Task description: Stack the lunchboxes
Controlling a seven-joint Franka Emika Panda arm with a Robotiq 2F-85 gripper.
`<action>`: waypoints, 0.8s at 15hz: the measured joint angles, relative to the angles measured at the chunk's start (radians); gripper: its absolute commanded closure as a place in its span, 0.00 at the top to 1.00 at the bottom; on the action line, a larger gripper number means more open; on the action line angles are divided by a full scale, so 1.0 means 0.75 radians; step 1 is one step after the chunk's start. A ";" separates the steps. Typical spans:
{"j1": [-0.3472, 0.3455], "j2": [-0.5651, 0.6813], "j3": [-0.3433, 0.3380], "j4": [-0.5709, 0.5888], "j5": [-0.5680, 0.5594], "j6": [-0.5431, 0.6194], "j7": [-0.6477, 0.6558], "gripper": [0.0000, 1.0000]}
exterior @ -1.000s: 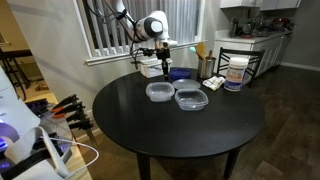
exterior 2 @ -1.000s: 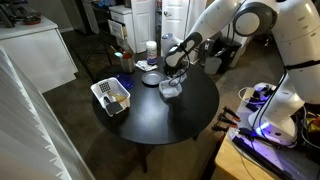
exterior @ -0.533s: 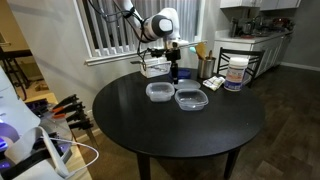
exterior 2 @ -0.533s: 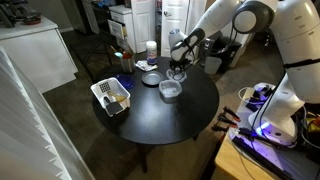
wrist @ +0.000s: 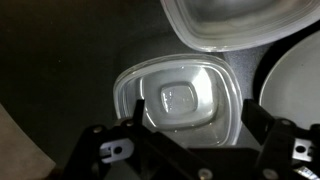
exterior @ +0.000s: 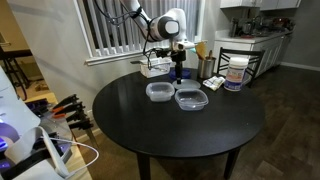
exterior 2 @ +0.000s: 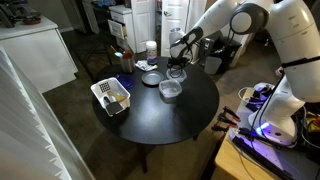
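In the wrist view a clear plastic lunchbox (wrist: pixel 178 100) lies on the dark table right below my gripper (wrist: pixel 192 128). The gripper is open, its fingers stand to either side of the box, and nothing is held. The edge of a second lunchbox (wrist: pixel 235 20) shows at the top. In an exterior view two lunchboxes (exterior: pixel 158 91) (exterior: pixel 191 98) sit side by side mid-table, with the gripper (exterior: pixel 179 72) hanging just behind them. The gripper (exterior 2: pixel 177 68) also hovers by the boxes (exterior 2: pixel 171 90) in an exterior view.
The round black table (exterior: pixel 180 135) carries a tall white labelled tub (exterior: pixel 236 72) and other small items at its rear edge. A white basket-like tray (exterior 2: pixel 111 96) stands near the table's rim. A white curved object (wrist: pixel 300 80) lies close to the right finger.
The gripper has gone from shut to wide open. The arm has shifted sideways along the back of the table, toward the tub.
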State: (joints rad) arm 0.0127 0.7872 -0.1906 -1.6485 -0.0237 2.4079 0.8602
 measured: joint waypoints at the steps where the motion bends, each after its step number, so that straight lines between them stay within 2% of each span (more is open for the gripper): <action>1: -0.008 0.028 0.006 0.047 0.002 -0.029 -0.001 1.00; 8: -0.037 0.257 0.025 0.404 0.011 -0.265 -0.001 1.00; 12: -0.029 0.359 0.029 0.553 0.011 -0.273 -0.001 1.00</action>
State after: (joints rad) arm -0.0092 1.0566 -0.1691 -1.2338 -0.0155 2.2034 0.8595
